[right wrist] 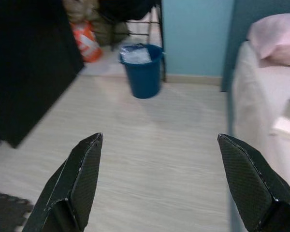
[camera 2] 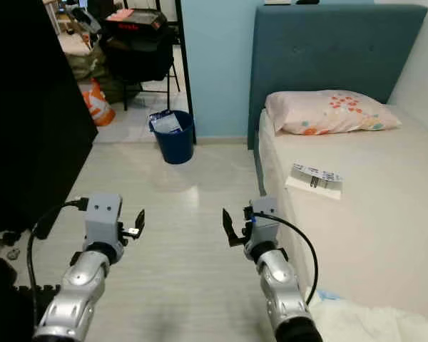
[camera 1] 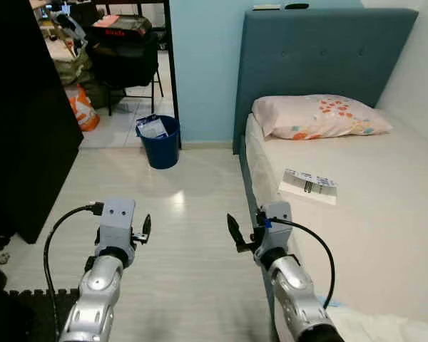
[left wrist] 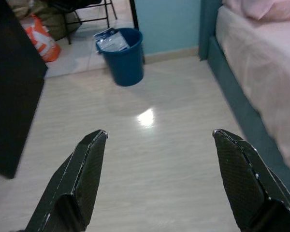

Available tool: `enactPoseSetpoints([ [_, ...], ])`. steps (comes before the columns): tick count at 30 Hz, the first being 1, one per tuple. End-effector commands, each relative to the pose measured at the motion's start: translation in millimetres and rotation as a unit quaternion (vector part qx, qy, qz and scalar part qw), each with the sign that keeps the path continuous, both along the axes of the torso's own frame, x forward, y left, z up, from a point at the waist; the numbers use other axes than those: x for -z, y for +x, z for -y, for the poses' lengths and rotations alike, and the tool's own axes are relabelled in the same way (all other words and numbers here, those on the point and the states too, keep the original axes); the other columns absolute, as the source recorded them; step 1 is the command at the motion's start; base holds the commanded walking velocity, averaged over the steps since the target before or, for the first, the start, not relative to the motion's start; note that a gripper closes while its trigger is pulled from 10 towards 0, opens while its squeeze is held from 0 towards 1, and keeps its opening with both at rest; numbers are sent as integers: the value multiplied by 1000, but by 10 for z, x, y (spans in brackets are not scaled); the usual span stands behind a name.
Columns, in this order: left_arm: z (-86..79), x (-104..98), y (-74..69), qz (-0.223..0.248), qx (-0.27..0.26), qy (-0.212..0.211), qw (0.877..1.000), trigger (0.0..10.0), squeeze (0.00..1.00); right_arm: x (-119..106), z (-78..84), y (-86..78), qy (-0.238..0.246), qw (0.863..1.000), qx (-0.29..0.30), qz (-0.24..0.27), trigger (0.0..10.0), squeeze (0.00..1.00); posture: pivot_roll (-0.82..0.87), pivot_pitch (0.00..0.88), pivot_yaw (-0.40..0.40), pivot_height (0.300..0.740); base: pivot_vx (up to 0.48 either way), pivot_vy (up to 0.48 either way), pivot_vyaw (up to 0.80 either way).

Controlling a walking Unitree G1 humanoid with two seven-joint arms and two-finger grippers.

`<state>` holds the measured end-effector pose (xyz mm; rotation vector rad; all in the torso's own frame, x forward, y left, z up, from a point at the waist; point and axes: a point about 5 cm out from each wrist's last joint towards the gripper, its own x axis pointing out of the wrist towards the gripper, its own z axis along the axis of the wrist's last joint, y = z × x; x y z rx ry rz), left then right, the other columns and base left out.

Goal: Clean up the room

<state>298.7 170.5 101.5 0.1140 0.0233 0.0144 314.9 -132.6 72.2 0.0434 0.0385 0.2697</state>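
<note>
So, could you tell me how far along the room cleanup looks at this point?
Early to middle, I'd judge. Done: the blue bin by the doorway already holds some packaging. In hand: nothing; the left gripper and right gripper are both open and empty above the floor. Left: a flat white packet lies on the bed below the pillow.

You can't read the print on the flat packet (camera 1: 309, 185) lying on the bed (camera 1: 371, 214). The bed runs off the right edge. What fills the blue bin (camera 1: 160, 142) is too small to identify.
</note>
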Motion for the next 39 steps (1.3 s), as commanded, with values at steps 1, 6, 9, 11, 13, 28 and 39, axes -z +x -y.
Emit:
enactPoseSetpoints([
  [1,-66,79,-35,-17,-10,-1,1000,10000,0,36,-31,-9,-3,1000,-4,-10,10000,0,-22,74,-14,740,356,0,0],
  [6,-62,94,-34,-20,-10,-1,1000,10000,0,42,-38,-4,-9,1000,-6,-10,10000,0,-25,63,-21,740,358,0,0],
  [9,-49,117,-33,-23,-10,-2,1000,10000,0,31,-34,9,-15,1000,-8,-9,10000,0,-33,53,-35,740,352,0,0],
  [11,-33,129,-33,-23,-11,-2,1000,10000,0,17,-24,24,-23,1000,-13,-7,10000,0,-35,48,-43,740,352,0,0],
  [13,-22,136,-34,-23,-12,-4,1000,10000,0,12,-16,30,-26,1000,-15,-7,10000,0,-36,42,-56,740,351,0,0],
  [28,-14,153,-27,-22,-15,-4,1000,10000,0,6,-8,48,-35,999,-20,-5,10000,0,-36,23,-50,740,354,0,0],
  [39,-39,134,12,-21,-8,2,1000,10000,0,41,-18,27,-29,999,-9,-9,10000,0,-32,21,-33,740,352,0,0],
])
